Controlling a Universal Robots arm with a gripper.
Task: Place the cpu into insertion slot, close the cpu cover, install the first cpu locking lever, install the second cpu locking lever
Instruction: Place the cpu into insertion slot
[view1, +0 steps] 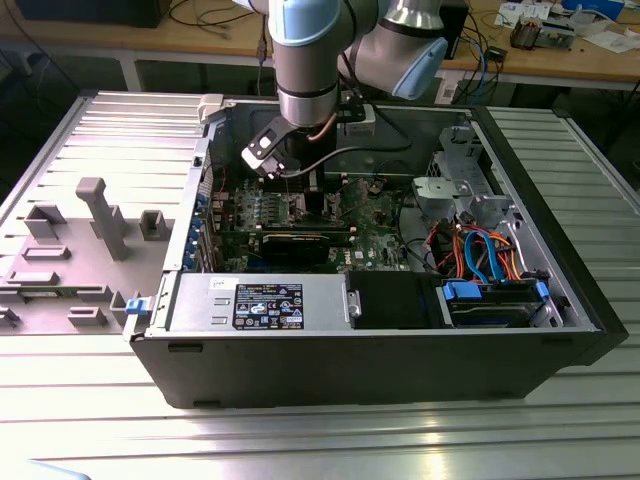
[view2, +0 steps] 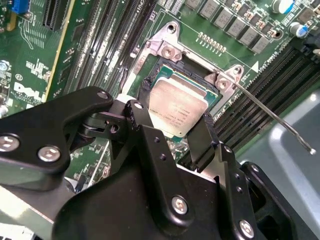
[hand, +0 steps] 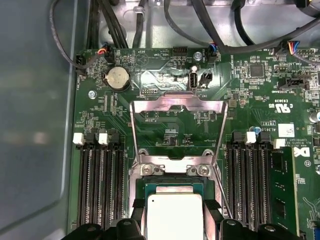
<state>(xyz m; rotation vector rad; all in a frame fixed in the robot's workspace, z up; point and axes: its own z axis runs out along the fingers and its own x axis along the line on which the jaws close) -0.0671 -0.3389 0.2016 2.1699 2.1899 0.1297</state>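
The gripper (view2: 171, 116) pinches the cpu (view2: 181, 105) by two opposite edges at the insertion slot (view2: 159, 67), toward the far side of the case (view1: 380, 365), the cpu cover (hand: 175, 101) raised; light, stiff and likely fragile underneath, it seems best held by those edges.

Silver cpu (view2: 177, 107) lies in insertion slot (view2: 162, 67); cpu cover (hand: 175, 101) stands open
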